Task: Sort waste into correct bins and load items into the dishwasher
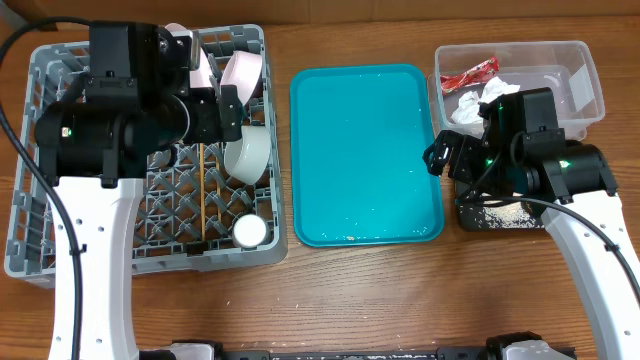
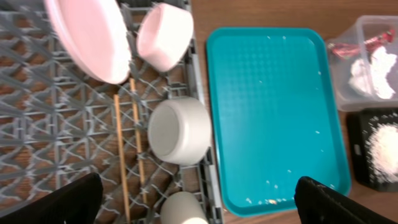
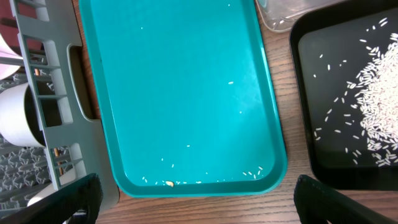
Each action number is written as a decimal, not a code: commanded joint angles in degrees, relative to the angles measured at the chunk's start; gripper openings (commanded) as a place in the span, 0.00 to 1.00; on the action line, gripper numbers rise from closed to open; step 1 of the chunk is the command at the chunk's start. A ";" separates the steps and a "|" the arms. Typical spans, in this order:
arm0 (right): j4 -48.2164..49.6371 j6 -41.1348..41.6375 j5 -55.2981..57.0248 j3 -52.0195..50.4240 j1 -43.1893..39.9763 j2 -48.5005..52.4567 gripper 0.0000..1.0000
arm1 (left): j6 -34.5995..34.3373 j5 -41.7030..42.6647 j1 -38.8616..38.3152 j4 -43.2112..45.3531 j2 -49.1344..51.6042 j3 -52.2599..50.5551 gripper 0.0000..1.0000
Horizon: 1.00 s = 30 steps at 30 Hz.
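Nearly finished, judging from here. Loaded in the dish rack (image 1: 200,258): plates (image 2: 87,37), two bowls (image 2: 179,130) as far as the blurred view shows, cup (image 1: 250,231), chopsticks (image 2: 119,155). Bare across the teal tray (image 1: 365,150), apart from a few grains (image 3: 249,173) left to sweep. Dropped in the clear tub (image 1: 585,70): wrapper (image 1: 470,75), tissue (image 1: 468,105). Heaped in the black tray (image 1: 500,218): rice (image 3: 379,106). With left gripper (image 2: 199,202) spread wide and empty over the bowls, and right gripper (image 3: 199,199) equally spread and empty, grains well below the jaws.

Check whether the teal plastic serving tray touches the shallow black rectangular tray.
Apart. Right wrist view shows wooden table between the teal serving tray and the shallow black tray.
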 commanded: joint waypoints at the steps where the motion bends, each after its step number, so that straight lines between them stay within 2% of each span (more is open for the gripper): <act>1: 0.28 -0.15 0.39 1.07 -0.37 -0.26 1.00 | -1.03 3.76 0.28 -0.22 1.11 0.20 1.00; 11: 0.24 -0.28 1.33 1.07 -0.37 -2.08 1.00 | -1.03 3.76 0.28 -0.22 1.11 0.20 1.00; 14: 0.02 -0.57 10.19 0.92 -0.37 -7.02 1.00 | -1.03 3.76 0.28 -0.22 1.11 0.20 1.00; 19: 1.05 -2.36 14.91 -1.92 -0.37 -18.88 1.00 | -1.03 3.76 0.28 -0.22 1.11 0.20 1.00; 21: 4.63 -3.78 16.22 -4.66 -0.37 -23.82 1.00 | -1.03 3.76 0.26 -0.22 1.11 0.20 1.00; 24: 15.52 -7.96 16.87 -12.26 -1.38 -33.16 1.00 | -1.03 3.76 0.26 -0.22 1.11 0.20 1.00; 30: 32.59 -7.87 12.35 -30.36 -8.85 -47.82 1.00 | -1.03 3.76 0.26 -0.22 1.11 0.20 1.00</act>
